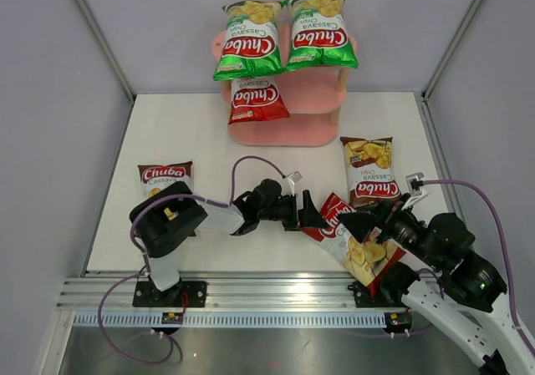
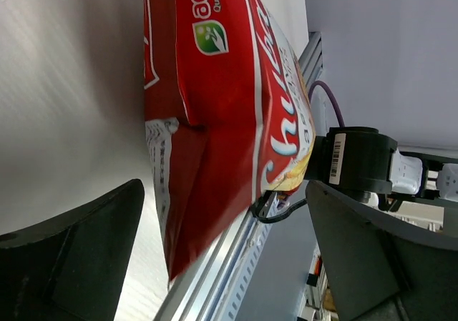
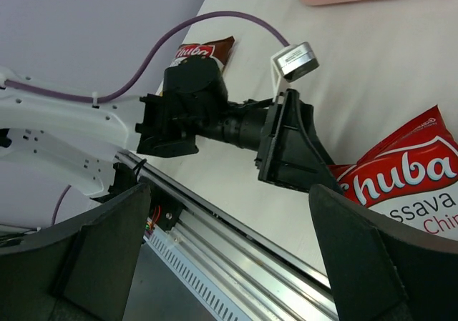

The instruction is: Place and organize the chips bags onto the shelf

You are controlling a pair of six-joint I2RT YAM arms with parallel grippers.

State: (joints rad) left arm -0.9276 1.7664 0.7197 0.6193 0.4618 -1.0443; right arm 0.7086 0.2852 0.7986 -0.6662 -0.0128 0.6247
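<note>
The pink shelf (image 1: 322, 99) stands at the back. Two green chips bags (image 1: 247, 45) (image 1: 320, 34) lie on its top board and a red bag (image 1: 255, 101) on the middle board. A second red bag (image 1: 355, 241) lies near the table's front edge, its lower end over the rail. My left gripper (image 1: 311, 216) is open at that bag's left corner; in the left wrist view the bag (image 2: 215, 121) fills the space ahead of the gripper (image 2: 223, 192). My right gripper (image 1: 364, 223) is open and empty over the bag's top edge (image 3: 408, 185). The two dark brown bags (image 1: 165, 179) (image 1: 370, 170) lie flat on the table.
The left arm's elbow (image 1: 167, 216) hangs over the left brown bag. The aluminium rail (image 1: 276, 290) runs along the front edge. Grey walls close in the table on three sides. The two grippers face each other closely, as the right wrist view shows with the left gripper (image 3: 286, 146).
</note>
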